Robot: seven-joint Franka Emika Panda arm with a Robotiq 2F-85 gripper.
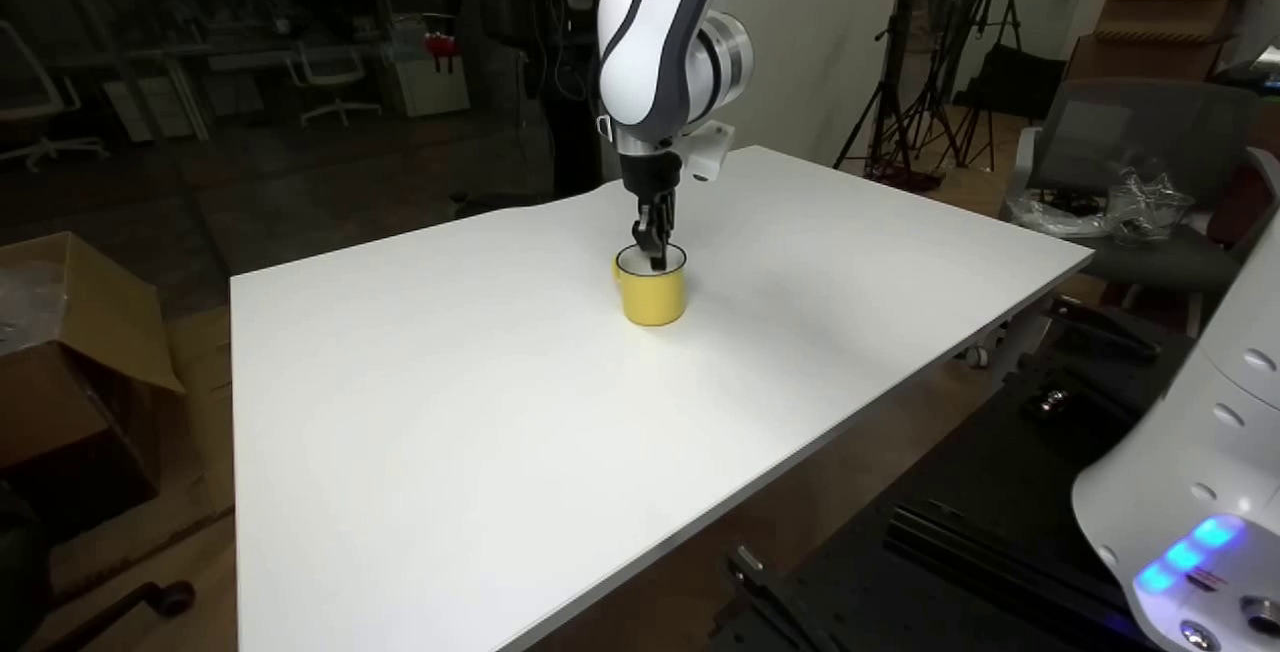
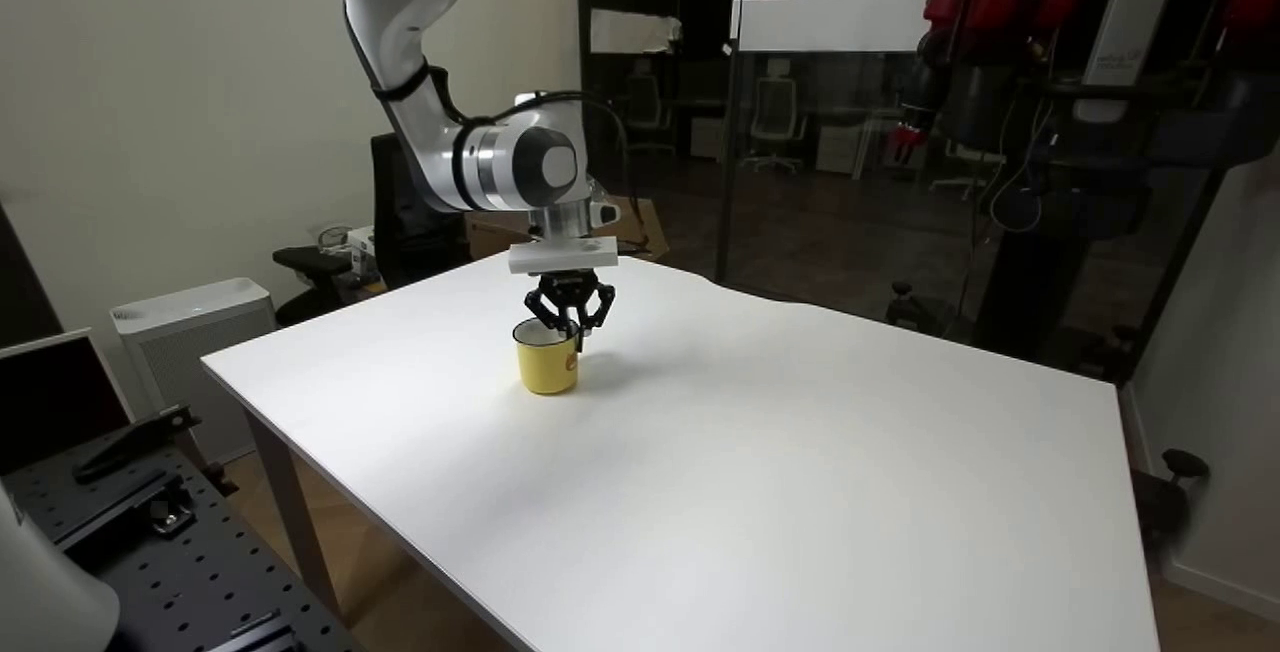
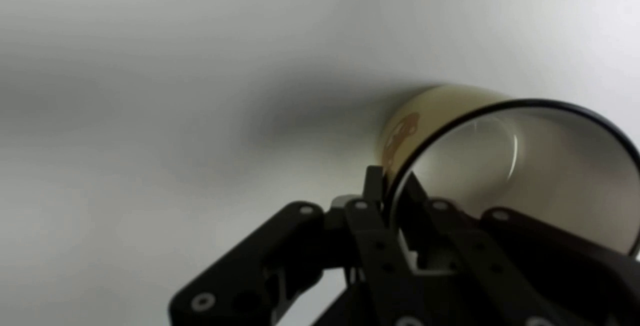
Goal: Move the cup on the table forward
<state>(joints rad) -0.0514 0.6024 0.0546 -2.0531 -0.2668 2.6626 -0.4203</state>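
Both exterior views: white table [image 2: 800, 462] near dark glass [image 2: 830, 222]; pincer [image 2: 573, 336] gripping side of cup [image 2: 545, 370]

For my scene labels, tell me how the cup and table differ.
The cup is yellow outside; the table has a white top. The cup is small and round; the table is broad and flat. The cup bears a reddish print; the table's top is plain. Both show whitish surfaces, the cup inside.
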